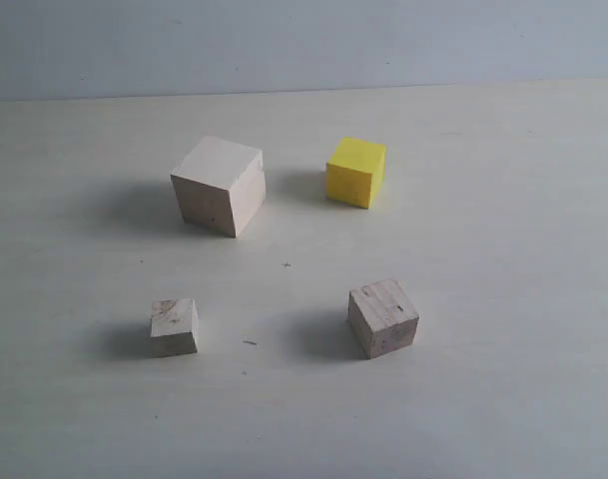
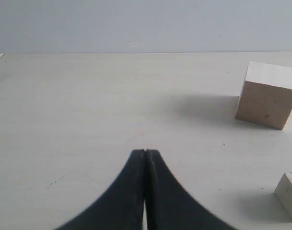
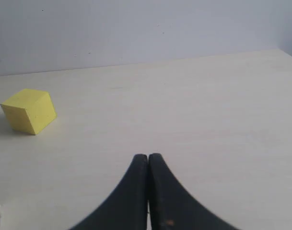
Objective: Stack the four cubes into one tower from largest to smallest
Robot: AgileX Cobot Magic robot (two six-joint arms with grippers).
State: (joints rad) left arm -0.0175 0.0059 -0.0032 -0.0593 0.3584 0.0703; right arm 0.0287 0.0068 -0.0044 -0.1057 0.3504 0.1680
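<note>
Surface: a pale, off-white surface (image 1: 503,399) with a plain grey-blue wall (image 1: 284,40) behind it. The four cubes stand on it, each apart from the others, none on top of another.
Left jaws: the two black tips are pressed together with nothing between them, over bare surface.
Right jaws: also pressed tip to tip, holding nothing.
Pale wood cube (image 1: 219,185): the largest one. It stands ahead of the left jaws and off to one side (image 2: 267,95), well apart from them.
Smallest wood cube (image 1: 174,327): on the same side of the left jaws but nearer to them (image 2: 289,194), partly cut by the picture edge.
Yellow cube (image 1: 355,172): ahead of the right jaws and off to one side (image 3: 29,111), well apart, with one vertical edge turned toward them.
Greyish wood cube (image 1: 383,317): clear only in the exterior view, so its place relative to the jaws cannot be told.
</note>
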